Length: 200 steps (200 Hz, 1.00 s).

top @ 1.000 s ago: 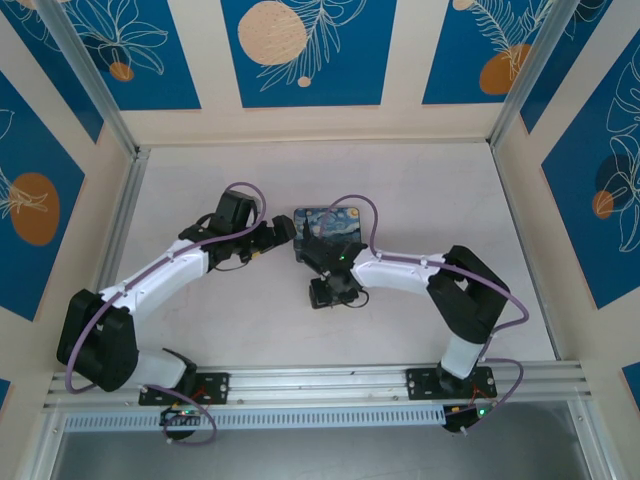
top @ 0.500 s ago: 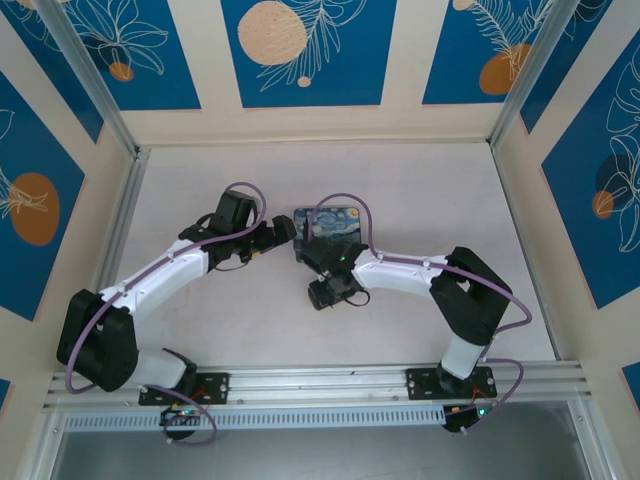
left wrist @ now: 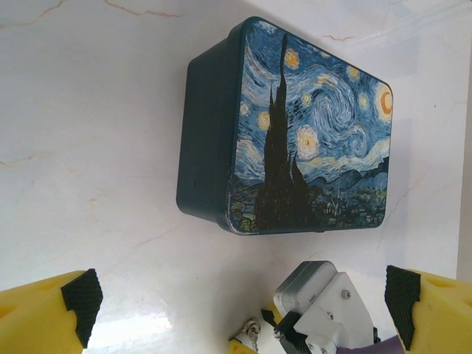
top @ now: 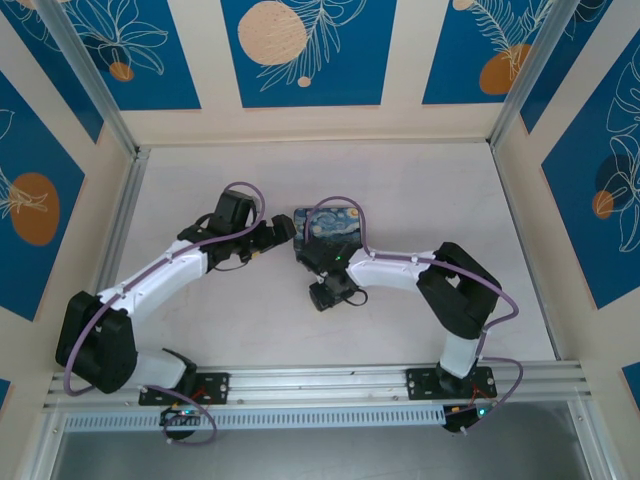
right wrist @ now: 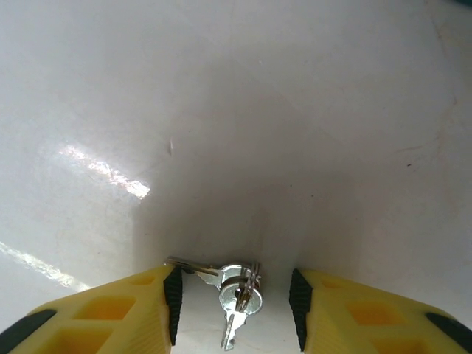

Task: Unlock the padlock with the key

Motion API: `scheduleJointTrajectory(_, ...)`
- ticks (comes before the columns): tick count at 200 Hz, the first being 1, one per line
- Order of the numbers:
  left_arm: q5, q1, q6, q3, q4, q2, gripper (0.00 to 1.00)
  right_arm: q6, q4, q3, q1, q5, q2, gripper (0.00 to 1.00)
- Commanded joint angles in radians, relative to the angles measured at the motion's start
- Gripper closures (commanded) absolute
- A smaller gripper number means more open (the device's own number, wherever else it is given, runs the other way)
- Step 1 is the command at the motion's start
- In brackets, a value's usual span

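Two tiny silvery keys (right wrist: 240,284) on a ring lie on the white table between the yellow fingers of my right gripper (right wrist: 234,295), which is open. One key's blade reaches the left black pad (right wrist: 173,293). The left wrist view shows the same keys (left wrist: 253,330) at its bottom edge, under the right gripper (left wrist: 254,333). My left gripper (left wrist: 241,295) is wide open with nothing in it and faces the tin. From above, the right gripper (top: 308,258) is just below the tin's near left corner and the left gripper (top: 284,236) is beside it. The padlock is out of view.
A rectangular tin with a blue swirly night-sky print (top: 335,225) (left wrist: 310,133) sits mid-table, close to both grippers. The white table (top: 420,190) is bounded by patterned walls and metal posts.
The right arm's elbow has shifted a little left and its wrist has crept toward the tin's near corner. The left arm has not moved.
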<state>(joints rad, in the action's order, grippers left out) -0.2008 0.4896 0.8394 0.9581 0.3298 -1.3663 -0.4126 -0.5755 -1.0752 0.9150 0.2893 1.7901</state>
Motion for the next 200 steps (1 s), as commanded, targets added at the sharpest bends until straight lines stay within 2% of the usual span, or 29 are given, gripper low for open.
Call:
scheduleJointTrajectory(1, -0.005, 0.012, 0.011, -0.007, -0.011, 0.024, 0.0, 0.019, 0.008, -0.002, -0.01, 0.013, 0.045, 0.57)
scheduleJointTrajectory(34, -0.005, 0.012, 0.01, -0.009, -0.015, 0.023, 0.0, 0.02, 0.006, 0.008, -0.008, 0.007, 0.038, 0.71)
scheduleJointTrajectory(51, -0.005, 0.012, 0.01, -0.009, -0.017, 0.024, 0.0, 0.016, 0.008, 0.016, -0.009, 0.001, 0.032, 0.73)
scheduleJointTrajectory(79, -0.006, 0.012, 0.009, -0.009, -0.017, 0.023, 0.0, 0.009, 0.011, 0.034, -0.008, -0.015, 0.014, 0.88)
scheduleJointTrajectory(113, -0.006, 0.011, 0.007, -0.007, -0.017, 0.022, 0.0, -0.011, 0.021, 0.062, -0.007, -0.029, -0.018, 1.0)
scheduleJointTrajectory(194, -0.008, 0.013, 0.005, -0.012, -0.015, 0.018, 0.0, -0.088, 0.053, 0.124, -0.016, -0.086, -0.139, 1.0)
scheduleJointTrajectory(200, -0.007, 0.012, 0.004, -0.013, -0.015, 0.017, 0.0, -0.089, 0.051, 0.124, -0.016, -0.09, -0.141, 0.91)
